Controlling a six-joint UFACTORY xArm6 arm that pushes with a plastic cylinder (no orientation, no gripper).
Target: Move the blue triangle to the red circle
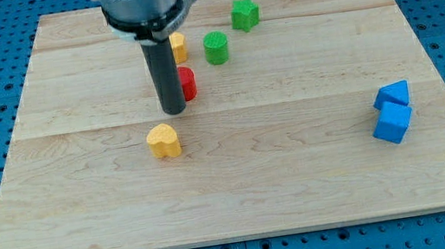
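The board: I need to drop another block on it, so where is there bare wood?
Bare: the view's bottom strip below the yellow heart, and the middle between it and the two blue blocks. Crowded: top centre, where my tip sits beside the red block and green blocks.

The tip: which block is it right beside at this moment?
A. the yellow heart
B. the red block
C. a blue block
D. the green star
B: my tip stands against the left side of the red block, far from the two blue blocks at the view's right.
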